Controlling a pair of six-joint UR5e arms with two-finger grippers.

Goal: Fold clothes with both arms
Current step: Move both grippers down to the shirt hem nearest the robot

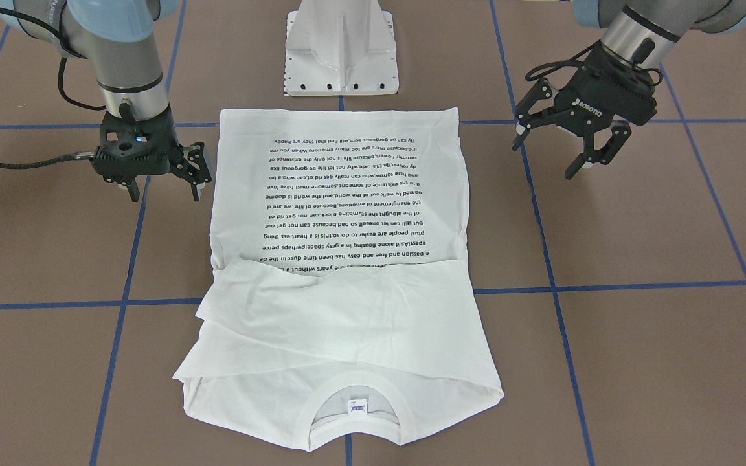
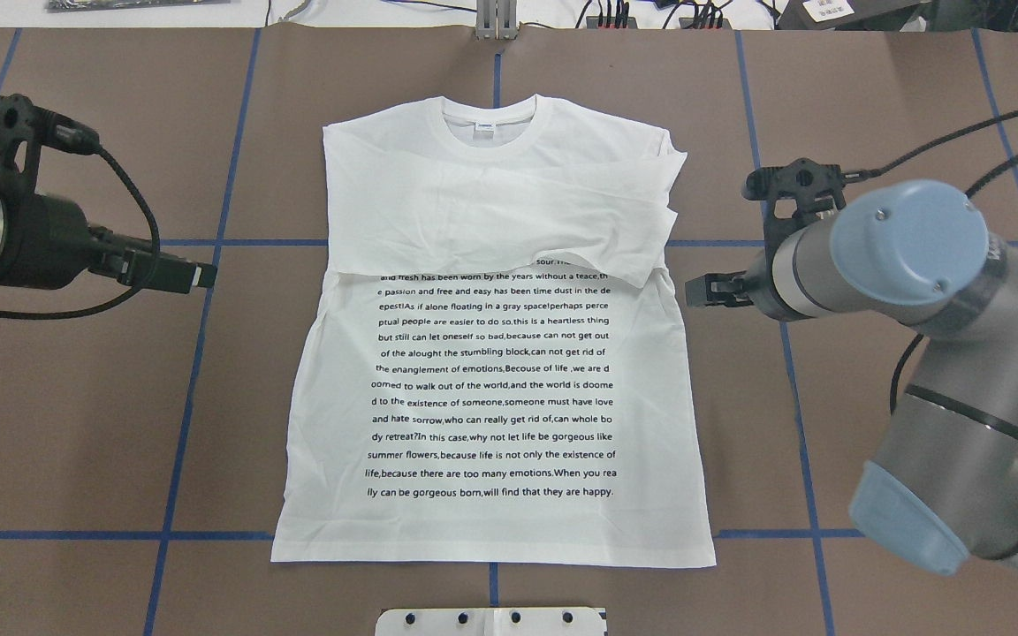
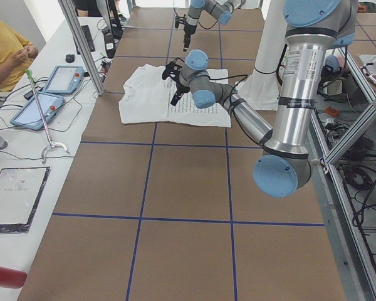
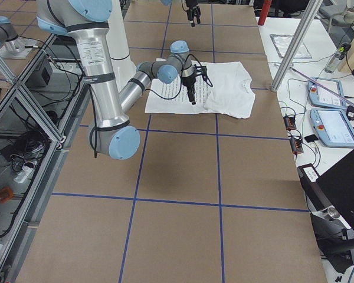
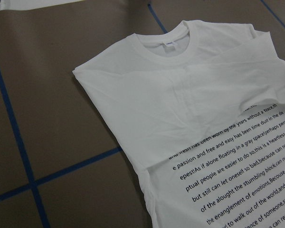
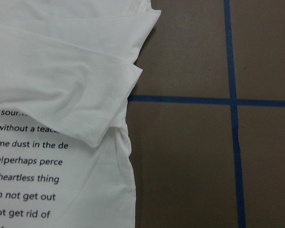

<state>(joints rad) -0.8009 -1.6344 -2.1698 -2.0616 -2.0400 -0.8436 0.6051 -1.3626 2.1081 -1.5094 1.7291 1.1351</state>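
The white T-shirt (image 2: 491, 397) with black text lines lies flat on the table, collar (image 2: 487, 113) on the far side from the robot. Both sleeves are folded across the chest (image 1: 347, 323). It also shows in the left wrist view (image 5: 180, 118) and the right wrist view (image 6: 61, 95). My left gripper (image 1: 543, 160) is open and empty, raised above the table beside the shirt's left edge (image 2: 204, 276). My right gripper (image 1: 166, 193) is open and empty, beside the shirt's right edge near the folded sleeve (image 2: 693, 290). Neither touches the cloth.
The white metal pedestal (image 1: 342, 52) stands at the robot's side of the table, just behind the shirt's hem. Blue tape lines (image 2: 208, 371) cross the brown table. Tablets and a seated person (image 3: 6, 50) are at the operators' side.
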